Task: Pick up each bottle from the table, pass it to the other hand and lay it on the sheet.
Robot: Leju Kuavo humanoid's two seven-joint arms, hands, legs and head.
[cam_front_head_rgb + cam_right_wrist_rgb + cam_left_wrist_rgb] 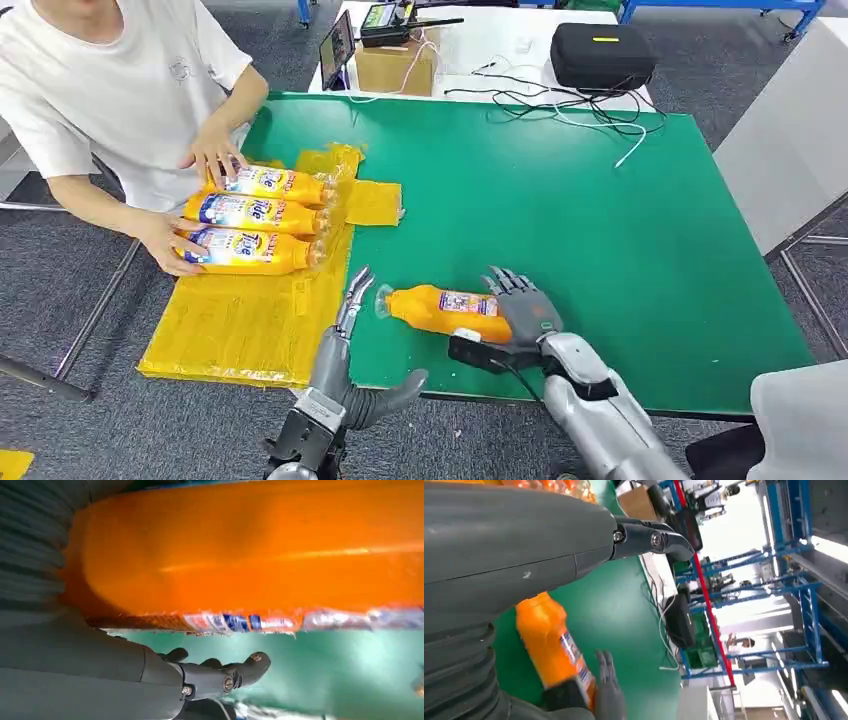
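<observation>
An orange bottle (445,312) lies on the green table (600,220) near its front edge, cap pointing toward the yellow sheet (250,320). My right hand (522,312) sits at the bottle's base, with its fingers (508,283) stretched out past the far side. In the right wrist view a gap of green shows between the bottle (250,555) and my fingers (225,677). My left hand (348,335) stands open just beside the cap, holding nothing. Three more orange bottles (255,215) lie side by side on the sheet.
A person in a white shirt (110,90) at the table's left holds the three bottles with both hands. At the back stand a cardboard box (395,65), a black case (600,55) and loose cables (560,105). The table's right half is bare green.
</observation>
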